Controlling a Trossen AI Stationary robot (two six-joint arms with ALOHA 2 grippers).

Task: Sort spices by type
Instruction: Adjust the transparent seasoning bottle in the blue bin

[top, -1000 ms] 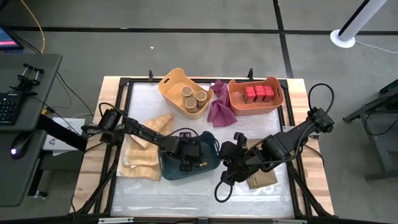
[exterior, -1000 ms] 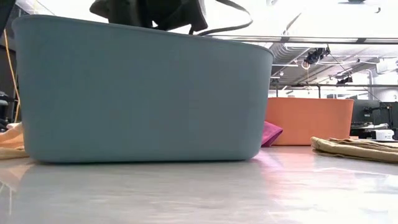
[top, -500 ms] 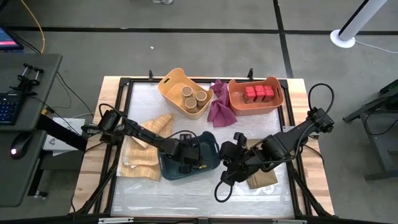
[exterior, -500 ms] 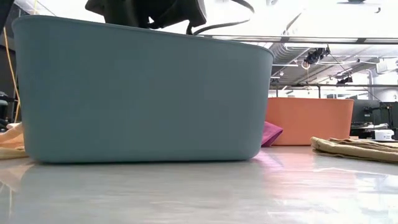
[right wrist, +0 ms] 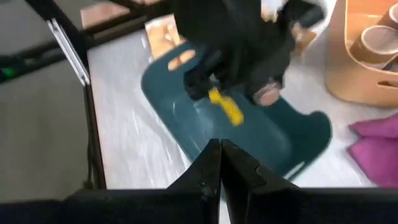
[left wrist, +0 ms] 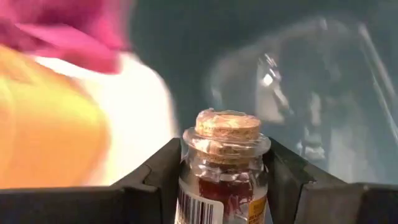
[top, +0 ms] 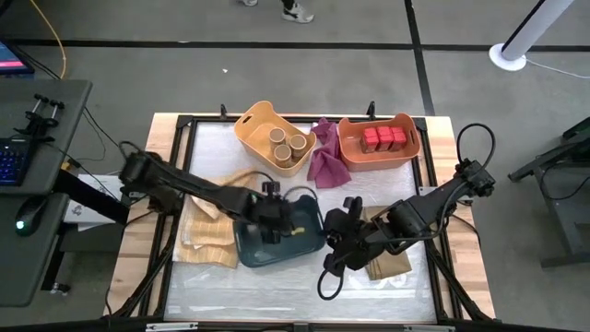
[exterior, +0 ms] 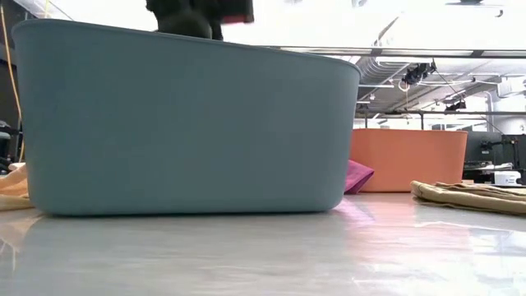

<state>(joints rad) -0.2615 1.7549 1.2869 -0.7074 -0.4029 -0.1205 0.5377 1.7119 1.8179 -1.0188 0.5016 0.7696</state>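
the left arm has swung since a second ago: its base joint now sits further toward 9 o'clock on the table, and the left gripper [top: 274,219] has risen from deep inside the teal bin [top: 309,242] to its rim on the 12 o'clock side; in the low view the dark mass above the bin wall [exterior: 181,123] has shrunk and shifted; the jaws, wide a second ago, are now clamped on a small glass jar [left wrist: 224,168] with a cork top, dark reddish spice and a barcode label, standing upright between the fingers [left wrist: 158,177]; the right gripper [top: 334,263] is unchanged, parked at 3 o'clock from the bin by its rim, a brown cloth [top: 387,266] under the arm behind it, fingers [right wrist: 211,165] pressed together on nothing.

at 12 o'clock on the table a yellow bin [top: 258,124] holds three tan cylinders [top: 288,146]; at 1 o'clock an orange bin [top: 410,148] holds red tins [top: 383,138]; a magenta cloth [top: 324,161] lies between them; folded tan cloths [top: 207,235] lie at 9 o'clock from the teal bin.

the table [top: 166,129] is light wood with a black frame and a white mat, on grey floor with dark lines; a person's shoes [top: 295,11] show at 12 o'clock, a desk with a keyboard at 9 o'clock, a white stand base [top: 509,57] at 2 o'clock; the low view shows ceiling pipes and lamps beyond.
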